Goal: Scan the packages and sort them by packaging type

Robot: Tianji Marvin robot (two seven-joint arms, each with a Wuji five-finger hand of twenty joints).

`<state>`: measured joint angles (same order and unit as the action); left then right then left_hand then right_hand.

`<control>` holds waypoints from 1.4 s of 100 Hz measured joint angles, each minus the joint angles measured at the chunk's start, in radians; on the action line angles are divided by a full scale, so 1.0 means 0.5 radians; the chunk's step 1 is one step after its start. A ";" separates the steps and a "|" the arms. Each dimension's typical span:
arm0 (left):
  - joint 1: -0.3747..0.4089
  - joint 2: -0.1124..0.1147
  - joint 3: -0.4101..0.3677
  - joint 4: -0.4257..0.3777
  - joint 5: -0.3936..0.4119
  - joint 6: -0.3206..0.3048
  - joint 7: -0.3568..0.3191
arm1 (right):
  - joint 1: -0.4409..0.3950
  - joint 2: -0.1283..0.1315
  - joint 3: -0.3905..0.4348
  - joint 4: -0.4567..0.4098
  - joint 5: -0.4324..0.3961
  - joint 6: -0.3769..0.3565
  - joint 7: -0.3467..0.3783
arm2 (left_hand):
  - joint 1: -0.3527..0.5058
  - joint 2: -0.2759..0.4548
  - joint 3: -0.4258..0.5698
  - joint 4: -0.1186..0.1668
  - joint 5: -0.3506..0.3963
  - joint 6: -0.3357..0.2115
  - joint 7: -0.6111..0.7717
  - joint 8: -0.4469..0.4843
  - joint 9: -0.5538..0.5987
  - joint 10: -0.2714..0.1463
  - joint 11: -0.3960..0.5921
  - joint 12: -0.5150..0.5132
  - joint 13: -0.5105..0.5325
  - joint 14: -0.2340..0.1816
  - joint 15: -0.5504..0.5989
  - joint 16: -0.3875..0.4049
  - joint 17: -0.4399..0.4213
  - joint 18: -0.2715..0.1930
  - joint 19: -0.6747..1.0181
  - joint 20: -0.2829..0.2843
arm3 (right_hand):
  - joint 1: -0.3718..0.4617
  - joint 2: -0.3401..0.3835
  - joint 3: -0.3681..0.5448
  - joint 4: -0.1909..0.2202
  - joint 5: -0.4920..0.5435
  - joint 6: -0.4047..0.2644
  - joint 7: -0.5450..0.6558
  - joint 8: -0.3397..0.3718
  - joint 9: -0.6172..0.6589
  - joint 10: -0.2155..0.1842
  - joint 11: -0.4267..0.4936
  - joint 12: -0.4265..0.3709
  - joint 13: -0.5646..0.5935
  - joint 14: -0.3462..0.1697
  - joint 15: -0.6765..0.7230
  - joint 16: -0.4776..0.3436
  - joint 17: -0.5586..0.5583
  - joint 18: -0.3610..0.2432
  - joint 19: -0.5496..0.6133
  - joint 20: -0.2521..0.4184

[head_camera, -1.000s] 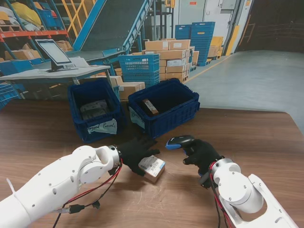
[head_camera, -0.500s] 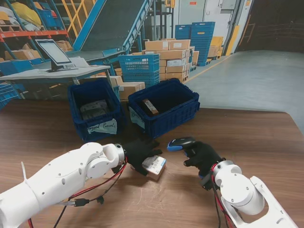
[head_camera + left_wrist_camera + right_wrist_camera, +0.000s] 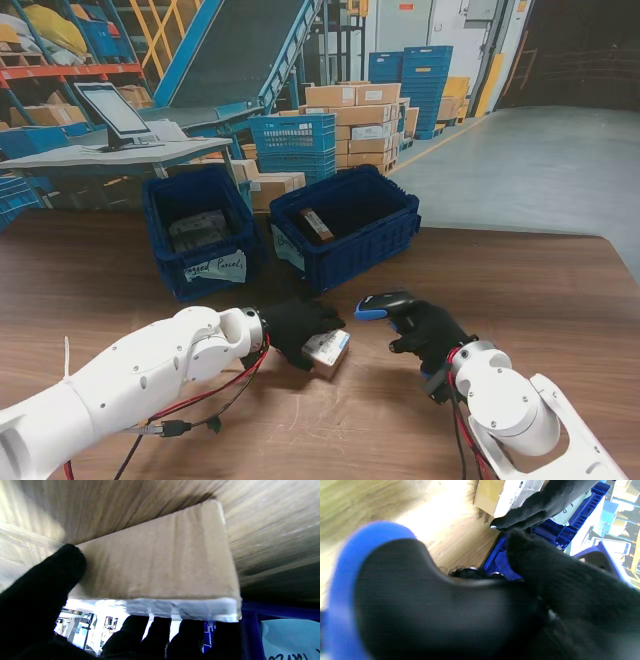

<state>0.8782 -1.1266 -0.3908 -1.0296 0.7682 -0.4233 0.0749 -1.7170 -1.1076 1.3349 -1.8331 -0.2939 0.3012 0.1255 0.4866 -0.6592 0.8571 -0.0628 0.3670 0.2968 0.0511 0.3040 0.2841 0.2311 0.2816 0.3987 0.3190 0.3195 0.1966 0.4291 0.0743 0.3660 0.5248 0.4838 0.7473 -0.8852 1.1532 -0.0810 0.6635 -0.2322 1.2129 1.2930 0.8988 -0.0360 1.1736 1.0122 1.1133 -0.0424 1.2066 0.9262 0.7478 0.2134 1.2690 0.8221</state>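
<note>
Warehouse table, frame centre: left hand (image 3: pixel 298 325) closes around the small cardboard box (image 3: pixel 327 349), probably light and stiff, best pinched across opposite faces; right hand (image 3: pixel 425 328) clutches the scanner (image 3: pixel 381 301).

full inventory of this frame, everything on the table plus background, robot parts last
Cardboard parcel: 1, brown with white label, on the table near me, not yet held, the left hand closing around it.
Barcode scanner: 1, black and blue, in the right hand, head aimed toward the parcel.
Left bin: 1, dark blue, far side of the table, white handwritten label on its front, grey bagged parcels inside.
Right bin: 1, dark blue, beside the left bin, one small brown box inside.
Table: 1, dark wood.
Tablet on stand: 1, on a grey desk behind the table.
Background: stacked cardboard boxes, blue crates, a conveyor ramp.
Left hand: black glove, closing around the parcel.
Right hand: black glove, closed on the scanner.
</note>
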 measured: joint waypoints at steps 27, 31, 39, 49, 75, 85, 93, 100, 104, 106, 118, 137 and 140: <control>0.056 -0.031 -0.040 0.070 0.098 0.017 0.289 | 0.002 0.000 -0.001 0.003 0.001 0.000 0.001 | 0.086 -0.184 0.127 0.005 0.164 0.018 0.191 0.185 0.296 -0.046 0.233 0.130 0.352 -0.075 0.244 0.305 0.211 0.012 0.497 0.273 | 0.000 0.000 0.000 0.000 0.000 0.000 0.000 0.000 0.000 0.000 0.000 0.000 0.000 0.000 0.000 0.000 -0.002 0.002 0.000 0.000; 0.063 -0.035 -0.041 0.076 0.104 0.026 0.319 | 0.003 0.000 -0.002 0.005 0.001 0.000 0.000 | 0.086 -0.186 0.127 0.004 0.164 0.018 0.248 0.232 0.307 -0.054 0.253 0.157 0.381 -0.087 0.276 0.360 0.233 0.020 0.513 0.294 | 0.000 0.000 0.000 0.000 0.000 0.000 0.000 0.000 0.000 0.000 0.000 0.000 0.000 0.000 0.000 0.000 -0.002 0.003 0.000 0.000; 0.082 -0.042 -0.071 0.077 0.104 0.037 0.329 | 0.004 0.000 -0.003 0.007 0.001 0.000 -0.001 | 0.086 -0.252 0.124 0.003 0.164 0.019 0.442 0.305 0.428 -0.064 0.335 0.211 0.474 -0.091 0.349 0.465 0.302 0.036 0.585 0.345 | 0.000 0.000 0.000 0.000 0.000 0.000 0.000 0.001 0.000 0.000 0.000 0.000 0.000 0.000 0.000 0.000 -0.002 0.003 0.000 0.000; 0.104 -0.047 -0.103 0.072 0.100 0.043 0.336 | 0.004 0.000 -0.005 0.008 0.001 0.000 -0.002 | 0.099 -0.335 0.097 0.001 0.164 0.019 0.666 0.384 0.524 -0.077 0.425 0.276 0.563 -0.098 0.391 0.564 0.373 0.056 0.681 0.389 | 0.000 0.001 0.000 0.000 0.000 0.000 -0.007 0.013 0.000 0.000 0.000 0.000 0.000 0.000 0.000 0.000 -0.002 0.003 0.000 0.000; 0.191 -0.013 -0.248 -0.108 0.089 0.079 0.167 | 0.005 0.001 -0.006 0.007 -0.004 0.000 -0.001 | 0.117 -0.541 -0.084 -0.119 0.162 -0.001 1.211 0.702 0.800 -0.095 0.550 0.570 0.822 -0.108 0.382 1.078 0.581 0.091 0.991 0.525 | 0.000 0.001 0.000 0.000 0.000 0.000 -0.008 0.015 0.000 0.000 0.000 0.000 0.000 0.000 0.000 0.000 -0.002 0.003 0.000 0.000; 0.233 -0.006 -0.320 -0.154 0.079 0.080 0.151 | 0.006 0.001 -0.008 0.007 -0.004 0.000 -0.002 | 0.117 -0.567 -0.308 -0.132 0.237 -0.024 1.333 0.745 1.012 -0.101 0.405 0.793 0.992 -0.101 0.362 1.218 0.702 0.099 1.182 0.593 | 0.000 0.001 0.000 0.000 0.000 0.000 -0.008 0.015 0.000 0.000 0.000 0.000 0.000 0.000 0.000 0.000 -0.002 0.002 0.000 0.000; 0.274 0.007 -0.392 -0.219 0.031 0.084 0.051 | 0.006 0.001 -0.010 0.007 -0.004 -0.002 -0.001 | 0.116 -0.582 -0.390 -0.132 0.285 -0.030 1.352 0.773 1.114 -0.103 0.297 0.905 1.069 -0.091 0.362 1.251 0.764 0.099 1.236 0.619 | 0.000 0.001 0.000 0.000 0.000 0.000 -0.008 0.015 0.000 0.000 0.000 0.000 0.000 0.000 0.000 0.000 -0.002 0.002 0.000 0.000; 0.300 0.018 -0.431 -0.266 0.012 0.092 0.005 | 0.007 0.001 -0.012 0.005 -0.006 -0.002 -0.001 | 0.116 -0.582 -0.423 -0.132 0.306 -0.030 1.357 0.781 1.151 -0.103 0.269 0.941 1.102 -0.090 0.363 1.257 0.795 0.099 1.266 0.627 | 0.000 0.001 0.000 0.000 0.000 0.000 -0.008 0.015 0.000 0.000 0.000 0.000 0.000 0.000 0.000 0.000 -0.002 0.002 0.000 0.000; 0.315 0.023 -0.456 -0.288 0.012 0.096 -0.003 | 0.008 0.001 -0.014 0.005 -0.008 -0.002 -0.001 | 0.116 -0.582 -0.424 -0.132 0.306 -0.030 1.358 0.792 1.152 -0.103 0.268 0.948 1.103 -0.089 0.363 1.257 0.797 0.099 1.274 0.627 | 0.000 0.001 0.000 0.000 0.000 0.000 -0.008 0.015 0.000 0.000 0.000 0.000 0.000 0.000 0.000 0.000 -0.002 0.002 0.000 0.000; 0.322 0.025 -0.470 -0.299 0.012 0.098 -0.011 | 0.008 0.001 -0.014 0.004 -0.009 -0.002 -0.001 | 0.116 -0.582 -0.425 -0.132 0.306 -0.030 1.358 0.792 1.152 -0.103 0.268 0.948 1.107 -0.088 0.363 1.257 0.798 0.099 1.275 0.627 | 0.000 0.001 0.000 0.000 0.000 0.000 -0.008 0.015 0.000 0.000 0.000 0.000 0.000 0.000 0.000 0.000 -0.002 0.002 0.000 0.000; 0.387 0.046 -0.592 -0.406 0.018 0.118 -0.107 | 0.013 0.002 -0.020 -0.003 -0.023 0.004 0.000 | 0.116 -0.582 -0.425 -0.132 0.307 -0.030 1.358 0.793 1.153 -0.103 0.268 0.953 1.110 -0.087 0.363 1.257 0.799 0.099 1.279 0.627 | 0.000 0.001 0.000 0.000 0.000 0.000 -0.008 0.016 0.000 0.000 0.000 0.000 0.000 0.000 0.000 0.000 -0.002 0.002 0.000 0.000; 0.523 0.087 -0.826 -0.650 0.064 0.184 -0.270 | 0.031 0.002 -0.032 -0.012 -0.040 0.018 0.002 | 0.116 -0.582 -0.425 -0.132 0.307 -0.030 1.360 0.793 1.153 -0.103 0.268 0.959 1.111 -0.087 0.363 1.257 0.800 0.099 1.279 0.628 | 0.000 0.001 0.000 0.000 0.000 0.000 -0.008 0.017 0.000 0.000 0.000 0.000 0.000 0.000 0.000 0.000 -0.002 0.002 0.000 0.000; 0.551 0.092 -0.874 -0.697 0.072 0.199 -0.303 | 0.034 0.003 -0.033 -0.013 -0.042 0.019 0.003 | 0.116 -0.582 -0.425 -0.132 0.307 -0.030 1.360 0.793 1.153 -0.103 0.268 0.960 1.111 -0.086 0.363 1.257 0.802 0.099 1.279 0.628 | 0.000 0.001 0.000 0.000 0.000 0.000 -0.008 0.017 0.000 0.000 0.000 0.000 0.000 0.000 0.000 0.000 -0.002 0.002 0.000 0.000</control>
<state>1.1536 -1.0804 -0.8275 -1.3780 0.8040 -0.3238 -0.0765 -1.7000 -1.1063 1.3183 -1.8396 -0.3150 0.3108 0.1272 0.5447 -0.9502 0.6444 -0.1286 0.5204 0.2817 0.7313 0.7006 0.8607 0.1795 0.4155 0.8787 0.8744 0.2763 0.3780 1.0576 0.4754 0.4155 1.1643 0.7979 0.7473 -0.8847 1.1531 -0.0810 0.6634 -0.2322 1.2087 1.3015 0.8988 -0.0360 1.1735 1.0122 1.1133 -0.0424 1.2066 0.9261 0.7468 0.2145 1.2690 0.8221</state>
